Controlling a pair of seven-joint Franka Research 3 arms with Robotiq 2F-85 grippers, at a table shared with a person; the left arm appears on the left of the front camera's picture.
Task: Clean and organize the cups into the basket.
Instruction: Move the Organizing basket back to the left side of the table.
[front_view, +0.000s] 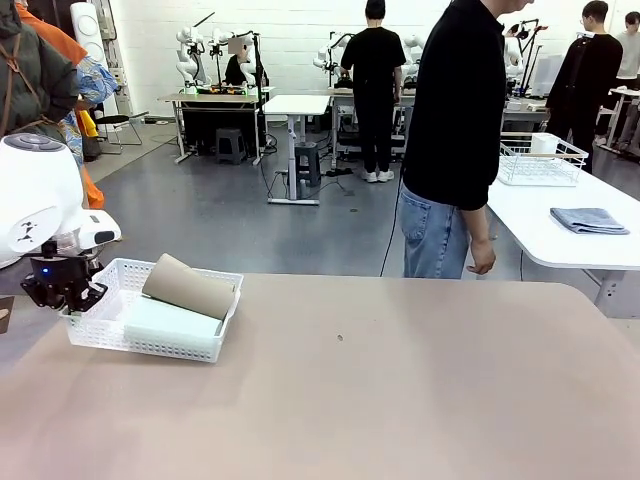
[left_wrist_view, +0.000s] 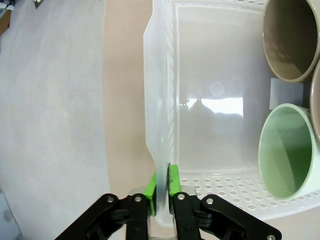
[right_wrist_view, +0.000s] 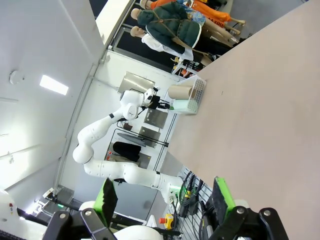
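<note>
Front view — two cups (front_view: 186, 287) in one basket (front_view: 100, 330); left tool (left_wrist_view: 162, 187) straddling its rim, right tool (right_wrist_view: 165, 197) spread.

A person (front_view: 455, 140) in a black top and blue jeans stands at the far edge of the tan table (front_view: 400, 390). To the right, a white table (front_view: 560, 235) carries a folded grey-blue cloth (front_view: 589, 220) and a white wire basket (front_view: 541, 160), near each other.

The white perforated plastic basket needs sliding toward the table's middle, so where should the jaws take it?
Grip the white perforated plastic basket by its thin upright rim wall at the robot's left end, coming from above: the cups fill its other half, and the left gripper already straddles that rim.
</note>
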